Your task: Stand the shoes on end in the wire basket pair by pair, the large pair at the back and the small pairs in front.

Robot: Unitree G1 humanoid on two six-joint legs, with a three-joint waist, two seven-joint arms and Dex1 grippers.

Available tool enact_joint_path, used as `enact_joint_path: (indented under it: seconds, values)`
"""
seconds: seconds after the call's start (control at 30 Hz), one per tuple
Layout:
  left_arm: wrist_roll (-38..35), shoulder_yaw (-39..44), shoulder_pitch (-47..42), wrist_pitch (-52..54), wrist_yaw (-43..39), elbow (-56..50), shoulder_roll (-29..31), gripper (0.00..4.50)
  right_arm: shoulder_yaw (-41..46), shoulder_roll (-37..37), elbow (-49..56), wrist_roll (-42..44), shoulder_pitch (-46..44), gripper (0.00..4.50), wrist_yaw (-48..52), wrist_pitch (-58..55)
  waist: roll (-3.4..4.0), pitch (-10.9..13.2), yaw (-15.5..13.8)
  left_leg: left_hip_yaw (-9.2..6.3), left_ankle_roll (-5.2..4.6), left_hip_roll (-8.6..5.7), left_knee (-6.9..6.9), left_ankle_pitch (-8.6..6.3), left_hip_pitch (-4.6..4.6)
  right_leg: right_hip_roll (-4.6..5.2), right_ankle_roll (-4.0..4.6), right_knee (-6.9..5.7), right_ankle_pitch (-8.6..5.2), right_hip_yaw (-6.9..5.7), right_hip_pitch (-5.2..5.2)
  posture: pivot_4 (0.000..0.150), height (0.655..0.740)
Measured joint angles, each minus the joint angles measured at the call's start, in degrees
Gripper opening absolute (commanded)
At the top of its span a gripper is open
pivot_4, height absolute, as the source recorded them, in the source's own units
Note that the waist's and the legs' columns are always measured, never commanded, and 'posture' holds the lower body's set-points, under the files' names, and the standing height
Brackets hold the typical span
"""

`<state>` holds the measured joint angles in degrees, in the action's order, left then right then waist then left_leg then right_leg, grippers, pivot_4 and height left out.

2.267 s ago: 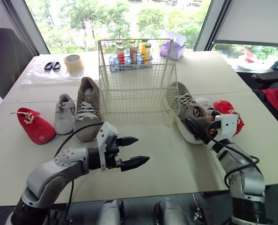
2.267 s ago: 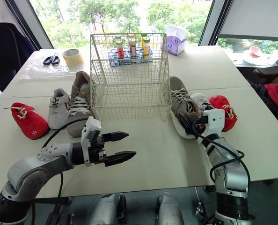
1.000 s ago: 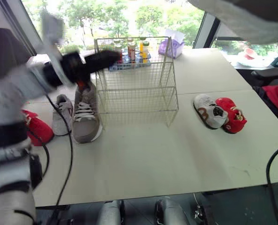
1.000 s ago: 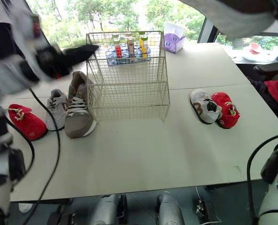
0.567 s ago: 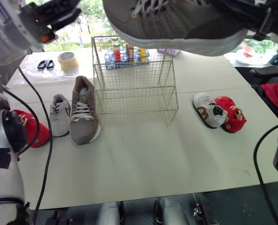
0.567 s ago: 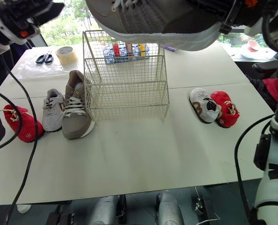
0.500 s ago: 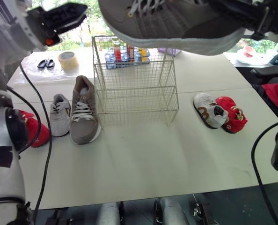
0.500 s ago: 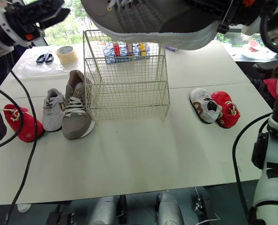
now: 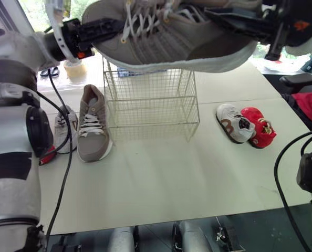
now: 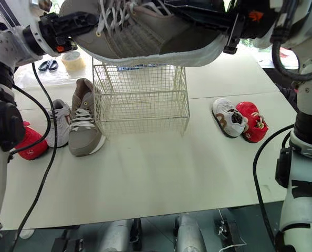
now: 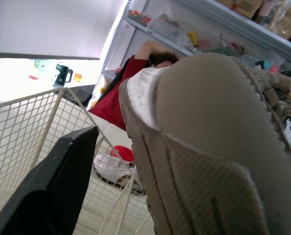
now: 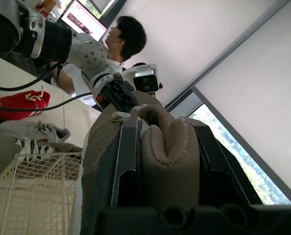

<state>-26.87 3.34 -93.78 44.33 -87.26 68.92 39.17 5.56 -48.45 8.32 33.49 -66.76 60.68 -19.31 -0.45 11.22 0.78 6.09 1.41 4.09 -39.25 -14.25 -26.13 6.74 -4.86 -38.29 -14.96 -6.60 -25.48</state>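
1. Large taupe shoe (image 9: 182,39) hangs in the air directly above the wire basket (image 9: 151,102). It lies roughly level, sole down and laces up, with the toe toward the robot's left and the heel toward its right.
2. The right end effector (image 12: 162,132) is clenched on this shoe's heel, with a black finger on each side of the padded collar.
3. The left end effector (image 9: 110,29) sits at the toe end, with a finger reaching over the toe's upper. Whether it grips the toe or is released cannot be told.
4. The wire basket stands upright on the tabletop (image 9: 161,178), below the lifted shoe and apart from it.
5. A second taupe shoe (image 9: 92,126) lies flat on the tabletop just beside the basket's left side, toe toward the robot.
6. A small grey shoe (image 9: 60,131) lies close against its left. A small red shoe (image 10: 27,144) lies farther left, partly hidden by the left arm.
7. To the right of the basket and apart from it, a small white shoe (image 9: 232,122) and another red shoe (image 9: 258,127) lie side by side, touching.
8. A tape roll (image 10: 72,60) and scissors (image 10: 47,65) lie at the far left of the tabletop.
9. A person (image 12: 126,39) shows in the right wrist view, beyond the left arm.
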Motion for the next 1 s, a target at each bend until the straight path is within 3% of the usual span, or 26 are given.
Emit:
enact_joint_path:
  seconds: [0.13, 0.2, 0.23, 0.27, 0.37, 0.53, 0.63, 0.7, 0.83, 1.0]
  values:
    - [1.01, 1.11, -0.24, 0.47, -1.0, 0.47, 0.05, 1.43, 0.7, -0.02, 1.14, 0.09, 0.96, 1.13, -0.49, -0.35, 0.01, 0.0, 0.0, 0.0, 0.0, 0.0, 0.0, 0.0, 0.0, 0.01, 0.0, -0.02, 0.0, 0.0, 0.0, 0.15, 0.6938]
    - [1.3, 2.44, -0.24, 1.5, -0.86, 0.59, 0.0, 0.79, 1.16, -0.02, 2.29, 0.31, 1.4, 1.13, -1.17, -0.74, 0.0, 0.0, -0.01, 0.0, 0.0, 0.0, -0.01, 0.0, 0.0, 0.01, 0.0, -0.02, 0.0, 0.01, 0.0, 0.15, 0.6938]
    - [1.28, 2.98, -0.23, 1.8, -0.68, 0.48, -0.07, 0.67, 1.4, -0.01, 2.68, 0.35, 1.66, 1.13, -1.68, -0.9, 0.0, 0.0, -0.04, 0.0, 0.0, 0.0, -0.02, 0.0, 0.0, 0.02, 0.0, -0.02, 0.0, 0.0, 0.0, 0.15, 0.6938]
    - [1.24, 3.61, -0.17, 2.33, -0.24, 0.03, -0.25, 0.67, 1.8, 0.0, 2.73, 0.42, 2.04, 1.13, -2.35, -1.13, -0.01, 0.01, -0.13, 0.0, 0.0, 0.0, -0.04, 0.0, 0.0, 0.02, 0.0, -0.03, 0.0, 0.01, 0.01, 0.15, 0.6938]
    - [-1.23, 8.25, 1.54, 6.05, 3.79, -4.62, -0.98, 0.65, 5.82, 0.78, 2.39, 3.8, 3.52, 2.09, -7.33, -4.56, -0.02, 0.02, -0.18, -0.03, 0.0, -0.01, -0.07, 0.0, 0.0, 0.05, 0.0, -0.06, 0.0, 0.0, 0.03, 0.15, 0.6938]
    - [-13.89, 25.72, 12.81, 14.35, 17.91, -21.29, -2.38, 0.65, 26.41, 5.4, -2.15, 16.29, 10.12, 4.47, -25.51, -13.43, -0.11, -0.02, -0.08, -0.09, 0.02, 0.0, -0.04, 0.02, 0.14, 0.06, 0.01, -0.19, 0.01, 0.0, 0.15, 0.15, 0.6938]
    - [-22.14, 36.42, 20.59, 16.74, 30.54, -35.66, -7.52, 0.65, 35.45, 14.01, -1.73, 25.81, 16.68, 4.47, -37.85, -15.7, -0.12, -0.03, -0.1, -0.09, 0.09, -0.01, -0.05, 0.07, 0.46, 0.07, 0.02, -0.24, 0.01, 0.07, 0.35, 0.15, 0.6938]
    - [-28.6, 42.35, 24.93, 16.65, 41.41, -46.5, -14.65, 0.65, 35.97, 22.37, 2.08, 32.79, 21.73, 4.47, -45.82, -16.85, -0.12, -0.03, -0.13, -0.14, 0.11, 0.0, -0.06, 0.1, 0.79, 0.07, 0.02, -0.37, 0.01, 0.08, 0.63, 0.15, 0.6938]
    - [-37.71, 45.93, 29.33, 13.15, 56.6, -59.0, -25.29, 0.65, 26.23, 32.64, 7.32, 36.41, 26.04, 4.47, -52.6, -18.55, -0.11, -0.02, -0.02, -0.13, 0.05, -0.06, -0.11, 0.16, 0.78, 0.11, 0.04, -0.61, 0.02, 0.17, 0.55, 0.15, 0.6938]
    - [-47.34, 44.57, 34.38, 8.76, 66.7, -65.12, -34.17, 0.65, 15.24, 38.68, 7.91, 34.0, 17.75, 4.47, -53.5, -15.45, -0.13, -0.03, -0.14, -0.15, 0.03, -0.09, -0.12, 0.15, 0.74, 0.11, 0.04, -0.64, 0.02, 0.16, 0.51, 0.15, 0.6938]
